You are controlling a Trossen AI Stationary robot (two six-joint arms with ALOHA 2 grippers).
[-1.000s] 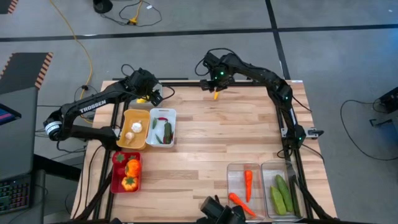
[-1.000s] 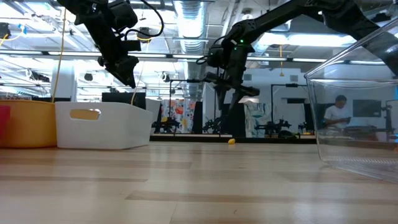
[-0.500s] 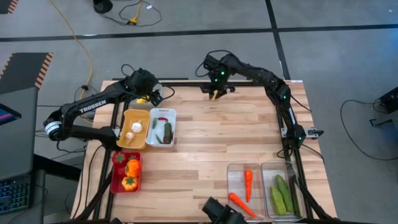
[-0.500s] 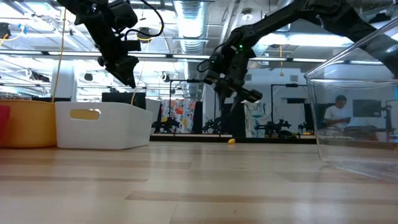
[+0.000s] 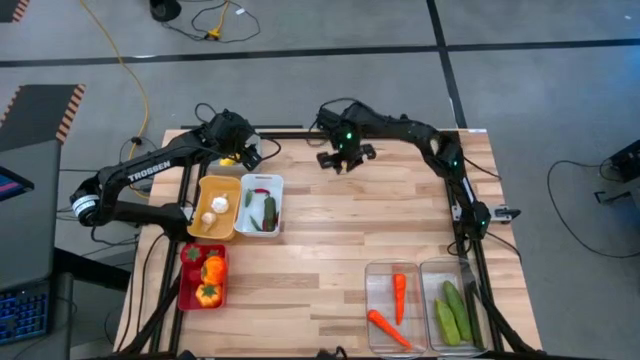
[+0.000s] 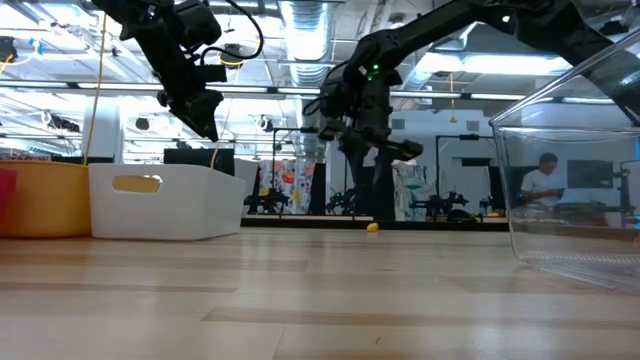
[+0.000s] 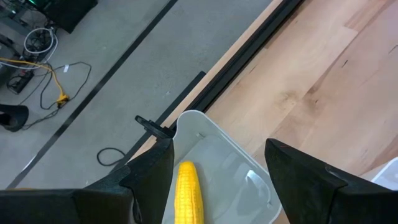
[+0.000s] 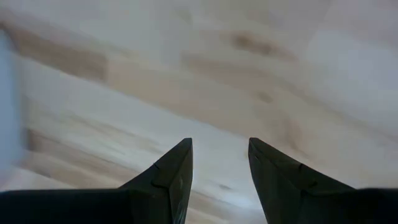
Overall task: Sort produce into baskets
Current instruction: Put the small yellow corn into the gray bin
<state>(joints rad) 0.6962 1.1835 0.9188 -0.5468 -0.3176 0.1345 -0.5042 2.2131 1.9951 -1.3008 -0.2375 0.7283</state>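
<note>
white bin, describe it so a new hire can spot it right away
Look at the left side of the wooden table, about midway along it. Two bins sit side by side there: the white bin touches the yellow bin on its inner side. It holds a green cucumber and a red chili.

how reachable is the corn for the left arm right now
Probably well within reach: the left gripper hangs right over the pale bin where the corn lies, fingers apart, nothing between them and it. The bin's wall sits close and might crowd one finger.
</note>
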